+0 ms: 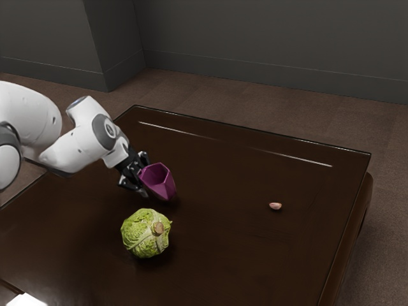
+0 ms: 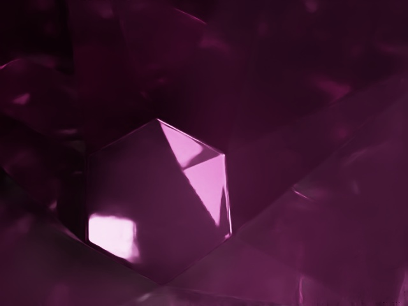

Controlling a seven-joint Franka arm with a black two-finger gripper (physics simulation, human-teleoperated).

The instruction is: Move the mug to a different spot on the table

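End effector (image 1: 136, 176) is seen clamped on the tilted purple mug (image 1: 160, 182), held just behind the cabbage (image 1: 146, 233) above the tabletop (image 1: 255, 248), its hexagonal inner floor exposed.

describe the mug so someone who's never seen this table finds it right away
Start at the dark wooden table and follow the white arm to its black gripper. The mug is tilted in its grip, just beyond the green cabbage. It is the only magenta, faceted thing there.
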